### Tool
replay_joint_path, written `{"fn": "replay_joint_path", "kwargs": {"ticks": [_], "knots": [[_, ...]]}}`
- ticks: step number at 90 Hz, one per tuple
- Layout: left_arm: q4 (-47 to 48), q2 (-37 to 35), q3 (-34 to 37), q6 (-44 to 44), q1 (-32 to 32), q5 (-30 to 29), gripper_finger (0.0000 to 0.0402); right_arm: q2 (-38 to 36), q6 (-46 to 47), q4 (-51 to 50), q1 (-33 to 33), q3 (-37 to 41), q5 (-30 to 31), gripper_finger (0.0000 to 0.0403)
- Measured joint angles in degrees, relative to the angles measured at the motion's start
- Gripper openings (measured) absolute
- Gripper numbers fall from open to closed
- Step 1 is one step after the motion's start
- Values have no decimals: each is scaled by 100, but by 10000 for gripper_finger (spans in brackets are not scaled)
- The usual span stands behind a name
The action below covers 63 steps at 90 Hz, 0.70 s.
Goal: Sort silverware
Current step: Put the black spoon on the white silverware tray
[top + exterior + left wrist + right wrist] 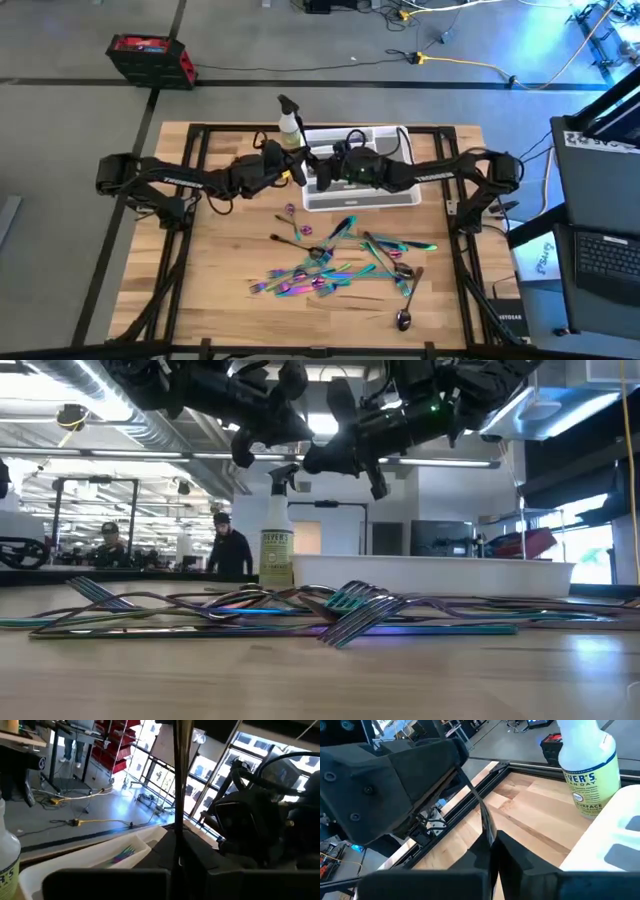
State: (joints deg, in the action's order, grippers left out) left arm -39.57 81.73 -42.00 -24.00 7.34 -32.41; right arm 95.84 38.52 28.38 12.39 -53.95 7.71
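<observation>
Left gripper [178, 840] closed on a slim utensil [179, 770], pinched thin between the two dark fingers [150, 855] and standing straight out past the tips. Right gripper [490, 842] clamped on the same utensil, its other end seen in the right wrist view as a narrow dark strip running from the fingers back to the bulky body of the left gripper. Whether fork, spoon or knife: cannot tell.

In the high view, both grippers tip to tip at upper centre of the frame, left one at the left edge of the white tray [362, 203], right one just beside it over the tray's left part. In the low view, both well up off the table, in the top middle of the frame.

Below them, tray lying lengthwise along the upper middle of the table [220, 250]. One rainbow fork [122, 854] already lying in a tray compartment. Spray bottle [290, 125] upright just above and left of the grippers, close by the tray's upper left corner.

Lower down, main pile of silverware [340, 265] spread loosely across lower centre, pieces crossing and overlapping, teal, purple and pink. Two small pink pieces [297, 219] apart from it, between pile and tray. One darker spoon [404, 320] alone at the lower right of the pile.

In the low view, the pile lying flat across the middle, tray and bottle behind it, two people [230, 545] far off at left.
</observation>
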Motion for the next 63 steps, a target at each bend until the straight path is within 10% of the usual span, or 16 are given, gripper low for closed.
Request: {"fn": "replay_joint_path", "kwargs": {"ticks": [32, 63], "knots": [[-29, 0, 19, 59, 152, 368, 12, -426, -59, -300, 150, 205, 54, 0], [18, 0, 43, 14, 311, 815, 162, -451, -3, -272, 238, 205, 257, 0]]}}
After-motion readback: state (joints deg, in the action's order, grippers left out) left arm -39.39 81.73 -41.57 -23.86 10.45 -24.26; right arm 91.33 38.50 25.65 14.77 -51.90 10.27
